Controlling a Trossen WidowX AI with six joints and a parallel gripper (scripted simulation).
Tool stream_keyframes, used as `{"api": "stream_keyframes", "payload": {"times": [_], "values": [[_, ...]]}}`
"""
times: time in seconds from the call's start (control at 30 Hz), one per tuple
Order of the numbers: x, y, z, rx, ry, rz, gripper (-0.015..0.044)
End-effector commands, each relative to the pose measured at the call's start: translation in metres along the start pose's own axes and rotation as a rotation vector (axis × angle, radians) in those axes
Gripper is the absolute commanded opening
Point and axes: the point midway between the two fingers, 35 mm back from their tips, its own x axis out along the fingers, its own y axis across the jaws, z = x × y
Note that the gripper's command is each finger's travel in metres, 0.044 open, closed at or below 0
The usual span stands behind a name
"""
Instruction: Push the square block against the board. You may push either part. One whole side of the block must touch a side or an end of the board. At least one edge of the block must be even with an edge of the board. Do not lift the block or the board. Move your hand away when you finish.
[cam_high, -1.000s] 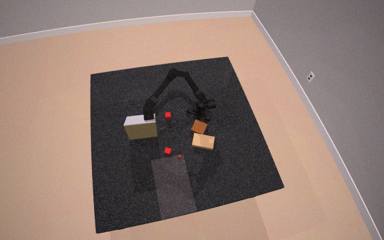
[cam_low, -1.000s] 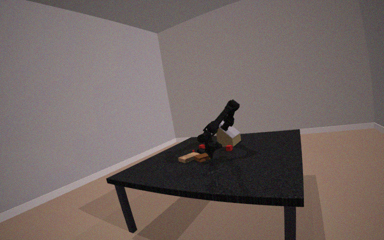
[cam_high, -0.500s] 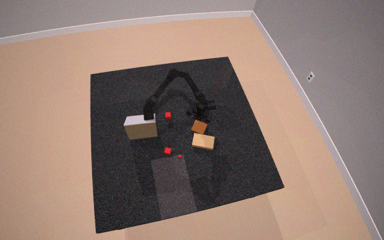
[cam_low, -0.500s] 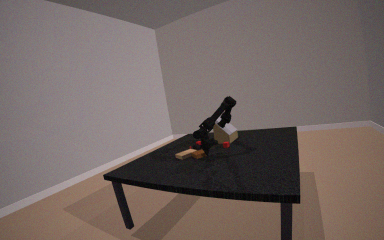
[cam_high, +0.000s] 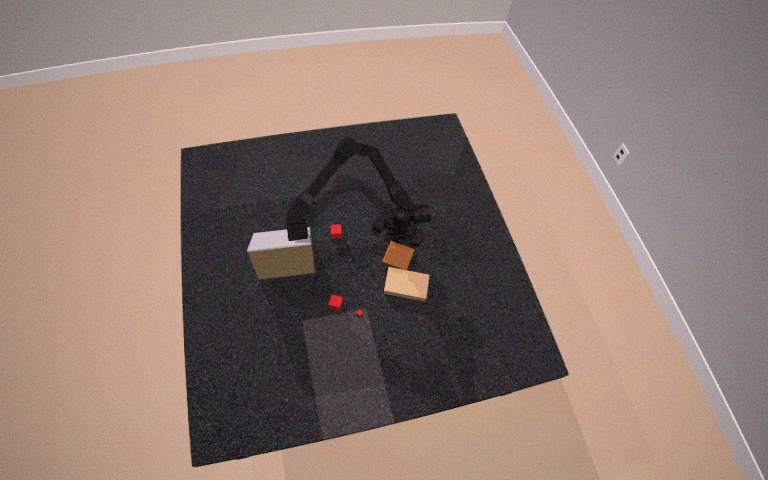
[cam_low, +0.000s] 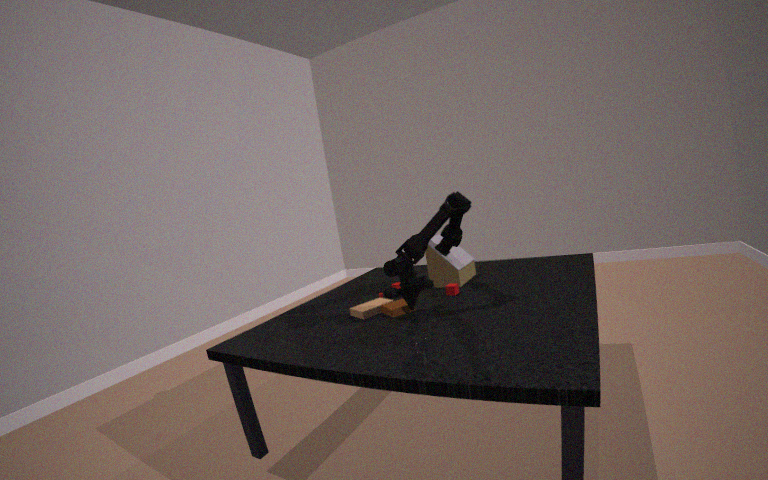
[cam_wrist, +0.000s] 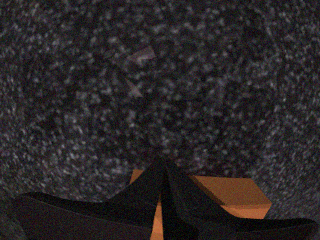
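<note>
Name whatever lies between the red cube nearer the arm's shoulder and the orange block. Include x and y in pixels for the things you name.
No object lies between the red cube (cam_high: 335, 230) and the orange block (cam_high: 398, 255), as the top view shows.

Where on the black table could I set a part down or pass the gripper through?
Bare patches: right of the tan board, toward the table's right edge, and left of the white-topped box. Crowded: around the orange block, between gripper and board.
</note>
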Motion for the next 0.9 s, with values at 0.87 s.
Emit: {"api": "stream_keyframes", "payload": {"times": [0.87], "values": [[0.003,-0.002,-0.040,0.008,0.015,0.007,0.0000]]}}
